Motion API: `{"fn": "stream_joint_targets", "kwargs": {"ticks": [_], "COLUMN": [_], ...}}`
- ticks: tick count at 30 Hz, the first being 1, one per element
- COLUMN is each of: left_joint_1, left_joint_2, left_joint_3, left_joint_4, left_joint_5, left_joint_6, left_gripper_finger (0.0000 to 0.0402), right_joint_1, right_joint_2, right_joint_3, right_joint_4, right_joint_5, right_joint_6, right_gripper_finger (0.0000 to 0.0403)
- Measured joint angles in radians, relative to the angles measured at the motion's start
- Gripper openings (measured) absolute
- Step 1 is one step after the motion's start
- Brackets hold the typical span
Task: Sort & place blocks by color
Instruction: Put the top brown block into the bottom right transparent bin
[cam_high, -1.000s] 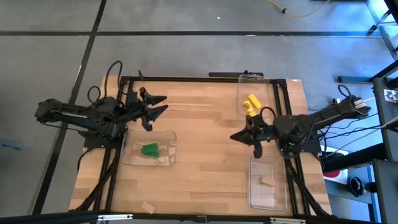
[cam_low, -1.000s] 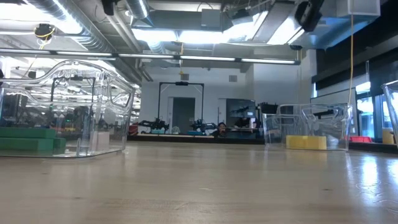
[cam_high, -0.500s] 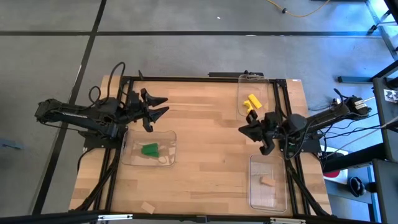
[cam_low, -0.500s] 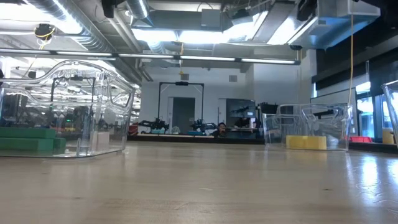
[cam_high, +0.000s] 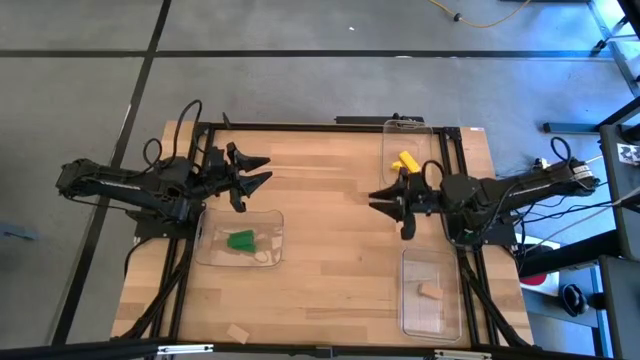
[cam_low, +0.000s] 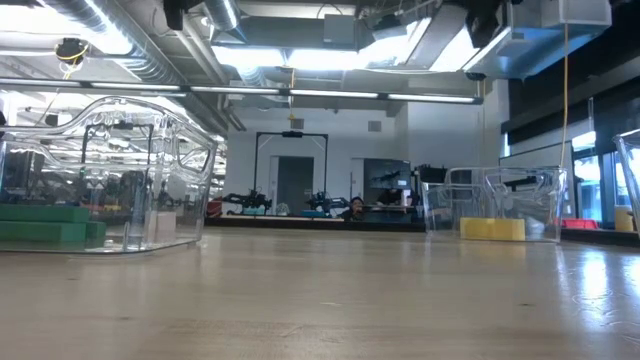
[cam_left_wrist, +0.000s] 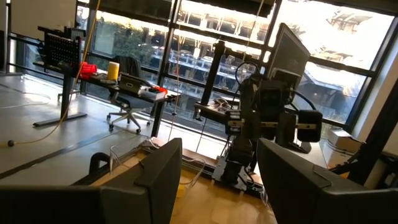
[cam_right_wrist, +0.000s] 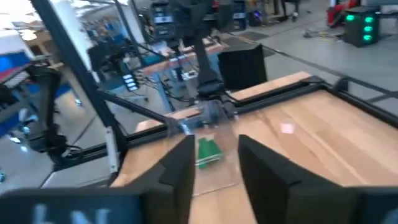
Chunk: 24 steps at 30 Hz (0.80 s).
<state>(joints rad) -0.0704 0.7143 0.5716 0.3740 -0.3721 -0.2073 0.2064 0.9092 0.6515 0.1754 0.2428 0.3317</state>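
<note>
The right gripper (cam_high: 392, 206) hangs above the wooden table (cam_high: 330, 270) with its two dark fingers (cam_right_wrist: 180, 163) spread apart and nothing between them, just beside the clear tray (cam_high: 408, 150) at the far right that holds the yellow blocks (cam_high: 405, 162). Nearer the front on the same side, a second clear tray (cam_high: 428, 315) contains a plain tan block (cam_high: 430, 291). Across the table the left gripper (cam_high: 252, 170) waits over the far left edge, fingers (cam_left_wrist: 163, 168) parted and empty, just beyond a third clear tray (cam_high: 262, 240) in which the green blocks (cam_high: 240, 240) lie. From table height, the green blocks (cam_low: 45, 224) sit stacked behind the tray's transparent wall at left, and the yellow blocks (cam_low: 492, 228) show low in their tray at right. One more tan block (cam_high: 237, 334) lies loose on the bare wood near the table's front edge, well apart from every tray. No legible writing or brand mark appears on the blocks, trays or arms.
</note>
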Motion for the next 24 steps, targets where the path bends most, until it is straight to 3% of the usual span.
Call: {"fn": "stream_joint_targets", "kwargs": {"ticks": [10, 24], "left_joint_1": [0.000, 0.000], "left_joint_2": [0.000, 0.000], "left_joint_3": [0.000, 0.000], "left_joint_4": [0.000, 0.000], "left_joint_5": [0.000, 0.000], "left_joint_6": [0.000, 0.000], "left_gripper_finger": [0.0200, 0.0200], "right_joint_1": [-0.053, -0.053], "right_joint_2": [0.000, 0.000], "right_joint_3": [0.041, 0.041], "right_joint_4": [-0.023, -0.024], "right_joint_5": [-0.008, -0.008], "right_joint_6": [-0.036, -0.127], "right_gripper_finger": [0.0260, 0.0272]}}
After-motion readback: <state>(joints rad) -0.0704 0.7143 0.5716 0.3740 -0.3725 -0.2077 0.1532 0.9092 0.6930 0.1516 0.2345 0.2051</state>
